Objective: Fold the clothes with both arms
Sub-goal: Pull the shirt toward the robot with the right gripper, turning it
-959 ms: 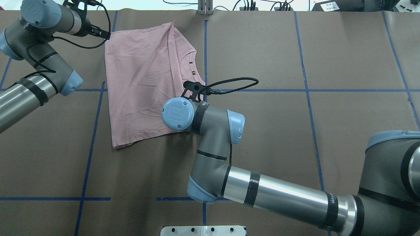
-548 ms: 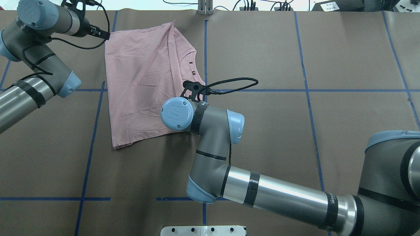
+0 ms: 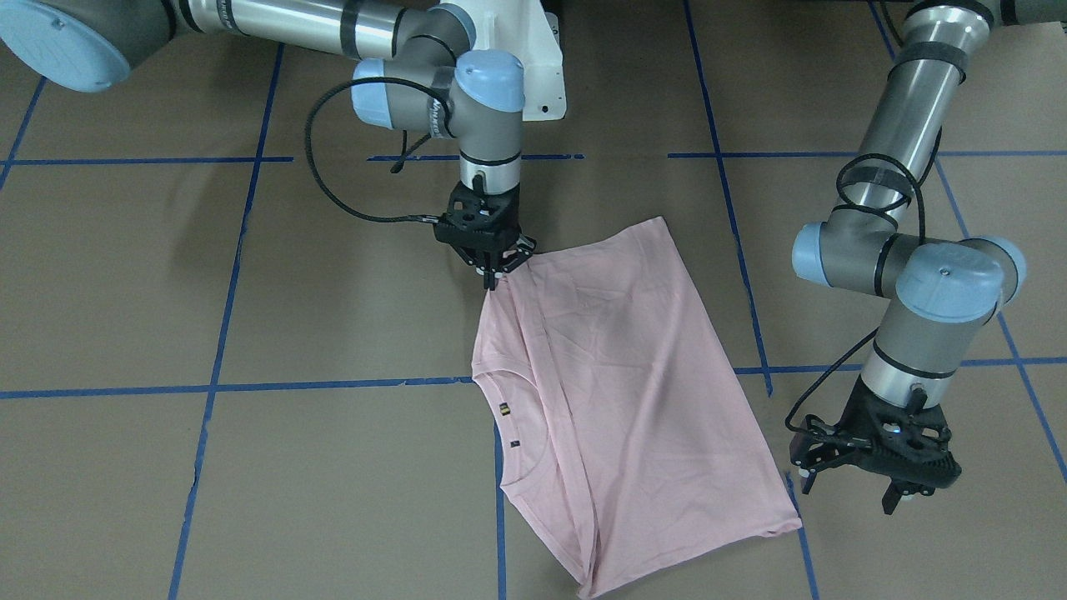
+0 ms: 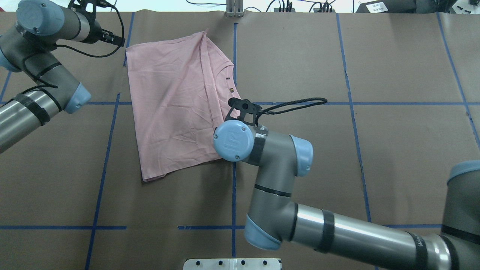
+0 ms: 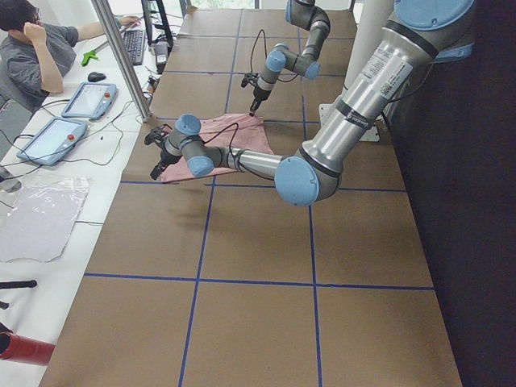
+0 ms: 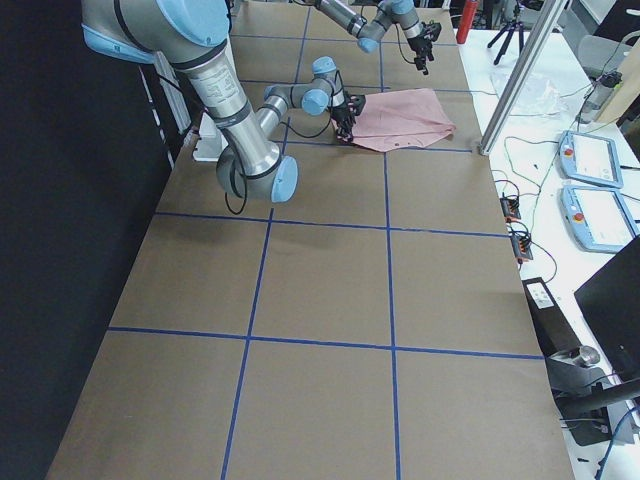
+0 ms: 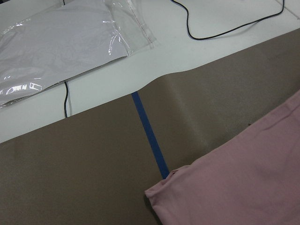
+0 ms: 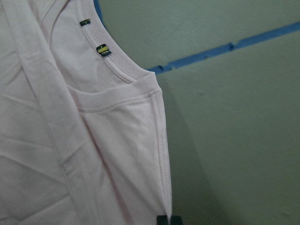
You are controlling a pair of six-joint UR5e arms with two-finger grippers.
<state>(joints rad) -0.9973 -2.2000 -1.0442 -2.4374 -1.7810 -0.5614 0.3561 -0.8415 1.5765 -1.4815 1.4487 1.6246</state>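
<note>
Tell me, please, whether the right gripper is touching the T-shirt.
Touching. The front-facing view shows the right gripper pinching the edge of the T-shirt; in the right wrist view the hem runs into its fingers.

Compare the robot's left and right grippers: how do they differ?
The right gripper is shut, pinching the T-shirt at its edge; the left gripper is open, holding nothing. The right gripper touches cloth; the left gripper hangs beside a corner, apart from it. Both are black, pointing down.
</note>
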